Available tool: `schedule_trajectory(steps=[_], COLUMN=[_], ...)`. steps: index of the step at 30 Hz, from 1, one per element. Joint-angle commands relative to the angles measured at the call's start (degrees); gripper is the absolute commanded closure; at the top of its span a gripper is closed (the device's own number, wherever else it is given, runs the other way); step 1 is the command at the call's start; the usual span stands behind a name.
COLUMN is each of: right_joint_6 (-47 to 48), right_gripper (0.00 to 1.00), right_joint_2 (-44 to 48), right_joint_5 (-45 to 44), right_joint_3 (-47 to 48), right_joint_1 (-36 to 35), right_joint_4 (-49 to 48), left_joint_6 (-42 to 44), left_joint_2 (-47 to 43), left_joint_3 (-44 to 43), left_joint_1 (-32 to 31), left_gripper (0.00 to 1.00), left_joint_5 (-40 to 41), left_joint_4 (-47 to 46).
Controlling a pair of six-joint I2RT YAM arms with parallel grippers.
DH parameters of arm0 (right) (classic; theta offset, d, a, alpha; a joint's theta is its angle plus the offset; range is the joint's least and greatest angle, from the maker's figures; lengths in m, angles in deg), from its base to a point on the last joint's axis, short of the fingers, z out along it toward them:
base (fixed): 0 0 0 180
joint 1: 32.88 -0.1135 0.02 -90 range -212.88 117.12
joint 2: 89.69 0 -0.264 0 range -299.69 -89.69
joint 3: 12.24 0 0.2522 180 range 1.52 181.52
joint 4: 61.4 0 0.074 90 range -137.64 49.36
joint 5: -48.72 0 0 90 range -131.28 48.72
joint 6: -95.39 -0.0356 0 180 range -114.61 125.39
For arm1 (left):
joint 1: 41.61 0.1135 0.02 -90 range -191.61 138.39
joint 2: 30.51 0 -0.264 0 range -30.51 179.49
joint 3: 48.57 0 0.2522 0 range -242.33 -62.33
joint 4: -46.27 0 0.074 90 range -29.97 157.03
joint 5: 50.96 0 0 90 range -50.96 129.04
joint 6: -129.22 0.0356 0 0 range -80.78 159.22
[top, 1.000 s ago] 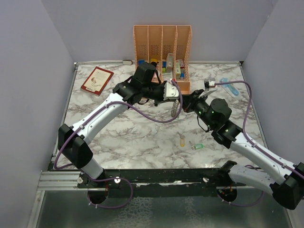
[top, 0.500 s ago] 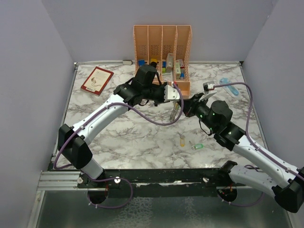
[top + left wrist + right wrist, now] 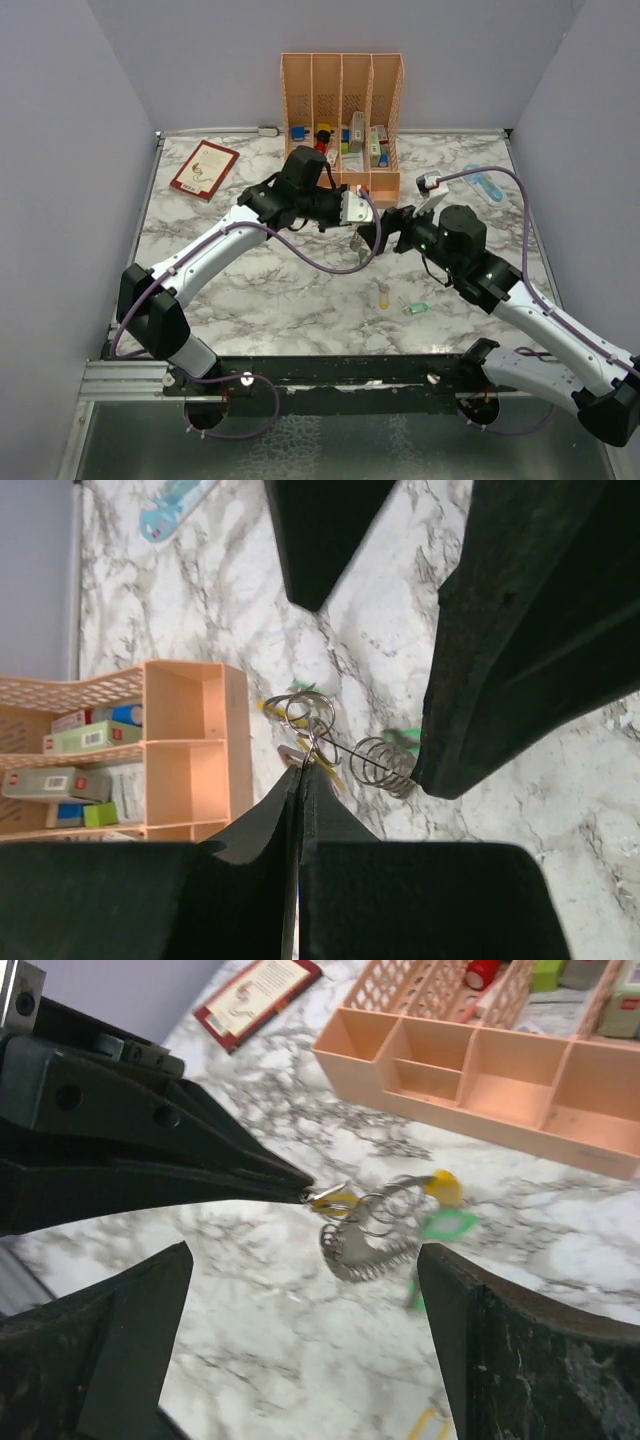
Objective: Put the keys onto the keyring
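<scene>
More than halfway is my reading of it. The left claw is pinched fully closed on the wire of the keyring and holds it up off the desk, just in front of the orange organiser. From the right wrist view the ring hangs as a bunch of silver loops. Two yellow-headed keys and two green-headed keys dangle against those loops, so they look threaded on already. The blur there keeps me from swearing each one is truly through the wire. The right claw faces the ring from the other side with its jaws spread wide and nothing in them, one finger to each side of the hanging bundle without touching it. Nearer the arm bases, a loose yellow key and a loose green key lie flat on the marble, close to each other and well apart from the ring. By my count those two are what is left. Each has to be picked up, brought to the ring and worked onto the wire while the left claw holds it steady.
</scene>
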Motion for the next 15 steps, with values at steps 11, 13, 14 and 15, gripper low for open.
schedule_trajectory(steps=[11, 13, 14, 15], right_joint_6=[-7.8, -9.5, -9.5, -9.5], right_gripper=[0.01, 0.01, 0.01, 0.01], right_joint_2=[-7.0, -7.9, -8.2, -8.6], right_joint_5=[-21.5, -23.4, -23.5, -23.5], right_joint_3=[7.6, 8.0, 8.2, 8.2], right_joint_1=[-0.3, -0.3, -0.3, -0.2], right_joint_4=[22.7, 24.1, 24.3, 24.4], left_joint_6=[1.6, 2.3, 2.5, 2.5], left_joint_2=[-8.0, -8.9, -9.3, -9.5], left_joint_3=[18.9, 21.2, 22.2, 23.2], left_joint_1=[0.7, 0.8, 0.9, 1.1], left_gripper=[1.00, 1.00, 1.00, 1.00], left_joint_5=[4.8, 5.8, 6.4, 6.8], left_joint_4=[-9.9, -10.6, -11.0, -11.1])
